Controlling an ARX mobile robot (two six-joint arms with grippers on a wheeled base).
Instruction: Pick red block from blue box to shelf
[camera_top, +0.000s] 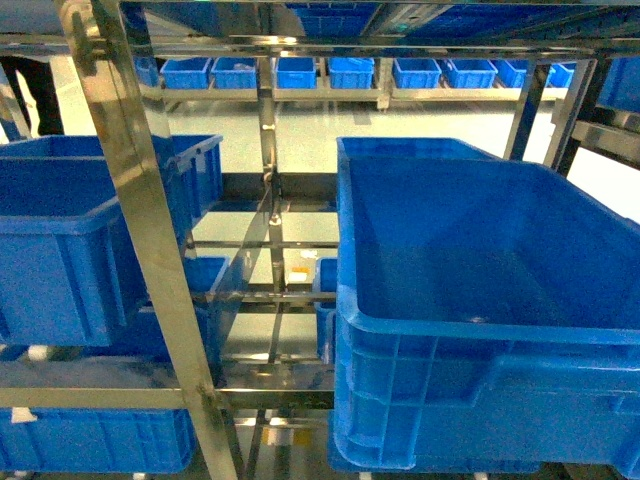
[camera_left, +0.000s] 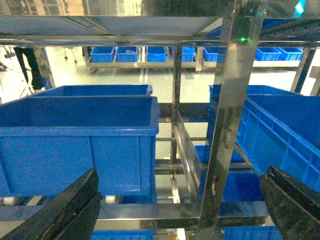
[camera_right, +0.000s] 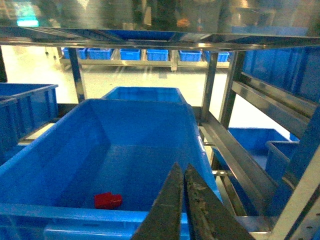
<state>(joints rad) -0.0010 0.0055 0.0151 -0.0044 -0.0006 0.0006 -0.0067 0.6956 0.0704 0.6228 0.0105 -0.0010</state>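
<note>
The red block (camera_right: 107, 200) lies on the floor of the blue box (camera_right: 75, 150), near its front wall, in the right wrist view. My right gripper (camera_right: 182, 169) is shut with nothing in it, its tips above the box's front right part, to the right of the block. In the head view the blue box (camera_top: 480, 250) stands on the right of the shelf (camera_top: 130, 180); the block is hidden there, and neither gripper shows. My left gripper (camera_left: 182, 170) is open and holds nothing, facing a shelf post (camera_left: 230, 125).
Dark blue crates (camera_top: 70, 240) fill the left of the shelf, with more below (camera_top: 95, 438) and on a far rack (camera_top: 300, 72). Another crate (camera_right: 142, 93) stands behind the blue box. A steel tier (camera_right: 150, 37) runs close overhead. A steel rail (camera_right: 235, 155) slants along the box's right side.
</note>
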